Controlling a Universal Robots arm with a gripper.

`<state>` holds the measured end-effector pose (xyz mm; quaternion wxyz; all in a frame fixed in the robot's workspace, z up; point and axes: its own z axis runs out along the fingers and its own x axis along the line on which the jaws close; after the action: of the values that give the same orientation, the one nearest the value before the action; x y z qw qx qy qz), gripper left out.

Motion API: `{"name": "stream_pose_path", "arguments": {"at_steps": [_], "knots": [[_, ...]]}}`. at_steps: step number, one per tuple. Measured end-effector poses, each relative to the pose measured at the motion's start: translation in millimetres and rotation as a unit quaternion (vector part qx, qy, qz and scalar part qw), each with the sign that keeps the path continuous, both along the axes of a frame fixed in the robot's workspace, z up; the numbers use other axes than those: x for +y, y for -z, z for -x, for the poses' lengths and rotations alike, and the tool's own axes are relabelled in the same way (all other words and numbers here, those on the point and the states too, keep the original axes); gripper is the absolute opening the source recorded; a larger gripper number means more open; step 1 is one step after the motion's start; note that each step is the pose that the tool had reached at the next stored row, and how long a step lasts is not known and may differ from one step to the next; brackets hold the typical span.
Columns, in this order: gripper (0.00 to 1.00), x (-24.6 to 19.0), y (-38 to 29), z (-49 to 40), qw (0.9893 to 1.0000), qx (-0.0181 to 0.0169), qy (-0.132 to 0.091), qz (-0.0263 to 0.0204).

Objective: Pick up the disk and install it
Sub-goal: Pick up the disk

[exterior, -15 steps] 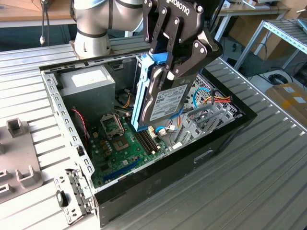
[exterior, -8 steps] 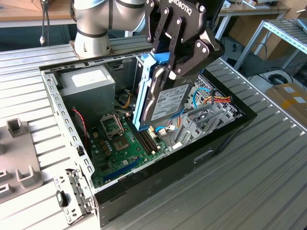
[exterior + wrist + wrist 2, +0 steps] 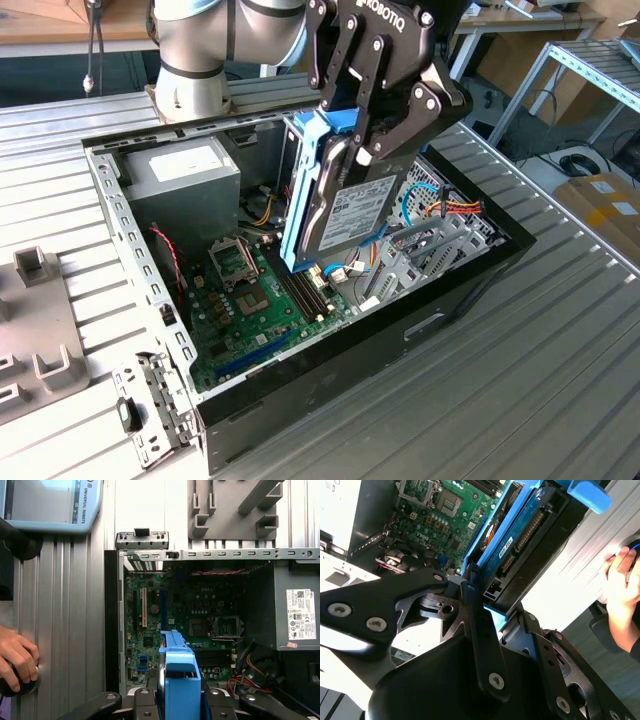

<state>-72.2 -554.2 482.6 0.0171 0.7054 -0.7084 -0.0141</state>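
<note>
The disk (image 3: 350,210), a silver-grey drive with a white label and a light blue frame, hangs tilted on edge above the open computer case (image 3: 128,232). My black gripper (image 3: 372,140) is shut on its upper part and holds it over the motherboard (image 3: 250,295) near the drive cage (image 3: 440,245). The second wrist view shows the disk (image 3: 517,537) edge-on with its connector side showing, between my fingers (image 3: 472,605). In the first wrist view the blue frame (image 3: 181,677) rises between the finger links, with the case interior beyond it.
A grey power-supply box (image 3: 182,172) fills a far corner of the case, with loose cables (image 3: 445,208) by the cage. A person's hand (image 3: 17,657) rests on the slatted table (image 3: 520,380). A teach pendant (image 3: 50,505) and a grey fixture (image 3: 235,510) lie beside the case.
</note>
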Motion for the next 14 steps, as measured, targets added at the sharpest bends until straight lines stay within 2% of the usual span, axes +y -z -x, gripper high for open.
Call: {"name": "stream_pose_path", "arguments": {"at_steps": [14], "knots": [[0.37,0.0,0.1,-5.5,1.0000,0.0000,0.000,0.0006]]}}
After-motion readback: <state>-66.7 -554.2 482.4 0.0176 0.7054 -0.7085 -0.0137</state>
